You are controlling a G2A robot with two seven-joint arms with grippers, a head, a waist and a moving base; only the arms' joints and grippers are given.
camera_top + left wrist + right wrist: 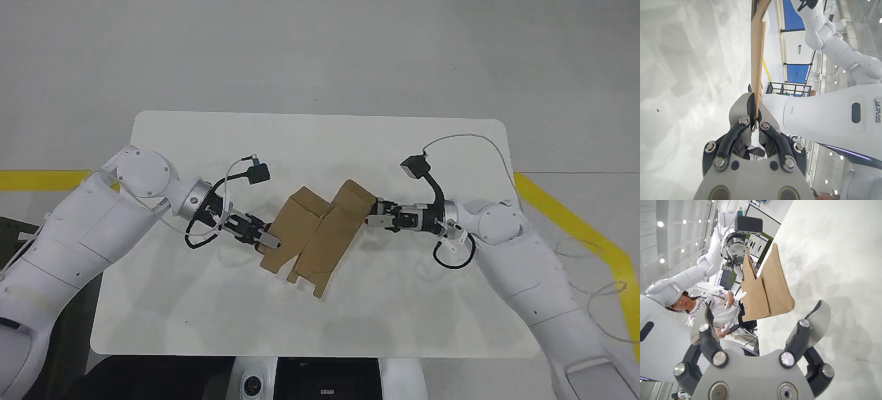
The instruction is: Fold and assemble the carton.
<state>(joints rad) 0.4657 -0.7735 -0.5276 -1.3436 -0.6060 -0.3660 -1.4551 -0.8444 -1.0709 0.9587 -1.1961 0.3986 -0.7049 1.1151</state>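
White and matte, the table [200,300] has rounded corners, and the work sits at its middle.

The left gripper [755,106] is clamped on the carton [757,56]. Its grey metal fingers with black pads pinch one thin edge of the board. From that wrist the board is seen edge-on, a narrow brown strip running away from the jaws.

The right gripper [763,308] stands apart, its ribbed pad and curved grey finger spread wide. A rounded corner of the carton [772,291] lies just ahead of the gap. I cannot tell whether it touches either finger.

From above, the carton [320,235] is plain brown corrugated board, partly folded up. It has creased panels and notched flaps at both ends, and it lies slantwise between the two arms. The left gripper [263,239] holds its near side edge. The right gripper [372,218] sits at the flap on the opposite side. Soft shadows of the flaps fall on the table [829,247]; whether the board rests on it I cannot tell.

Beyond the table, the floor [320,50] is pale grey with a yellow line [40,180] painted on it. Blue panels [793,17] in black frames stand farther back in the room.
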